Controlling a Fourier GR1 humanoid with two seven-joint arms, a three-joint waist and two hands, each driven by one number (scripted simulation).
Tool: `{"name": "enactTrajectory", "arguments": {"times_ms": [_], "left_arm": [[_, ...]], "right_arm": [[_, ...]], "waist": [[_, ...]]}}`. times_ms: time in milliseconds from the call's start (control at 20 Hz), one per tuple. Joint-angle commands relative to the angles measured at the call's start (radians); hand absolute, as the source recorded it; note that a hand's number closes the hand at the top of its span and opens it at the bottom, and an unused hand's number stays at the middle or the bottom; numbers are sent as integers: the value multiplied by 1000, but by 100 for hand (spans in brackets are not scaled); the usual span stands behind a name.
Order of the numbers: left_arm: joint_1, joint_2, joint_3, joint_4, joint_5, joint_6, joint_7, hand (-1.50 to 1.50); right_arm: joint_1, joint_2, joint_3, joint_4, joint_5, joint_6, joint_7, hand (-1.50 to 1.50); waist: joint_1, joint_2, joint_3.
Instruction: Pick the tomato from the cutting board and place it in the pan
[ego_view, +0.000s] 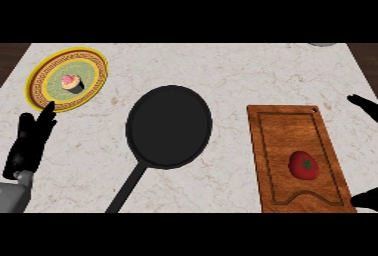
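A red tomato (303, 165) with a green stem lies on the near half of the wooden cutting board (284, 130) at the right. The black pan (169, 126) sits mid-counter, its handle running toward the lower left. My right hand (366, 107) shows only as black parts at the right edge, one beside the board's far end and one near its lower corner, spread apart and touching nothing. At the left edge my left hand (28, 145) rests open, fingers pointing up, holding nothing.
A yellow-rimmed plate (44, 75) with a small pink item on it sits at the far left, just above my left hand's fingertips. A grey round object (322, 44) peeks in at the top right. The marble counter ends in dark wood at both upper corners.
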Motion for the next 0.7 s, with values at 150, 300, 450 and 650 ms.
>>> {"name": "enactTrajectory", "arguments": {"times_ms": [150, 300, 450, 650], "left_arm": [[-30, -18, 19, 7, -24, -7, 22, 0], [4, -30, 50, 39, -33, -36, -34, 0], [-27, -27, 62, -26, -43, -32, 82, 0], [37, -47, 82, -54, -77, -36, 39, 0]], "right_arm": [[-124, 136, 241, 38, 135, 83, 206, -150], [-99, 193, 245, 95, 209, 103, 159, -150], [-175, 262, 252, 168, 254, 143, 177, -150], [-193, 311, 224, 220, 338, 172, 185, -150]], "waist": [[-12, -3, 2], [-22, -3, 3], [-17, -4, 3], [-18, -5, 3]]}}
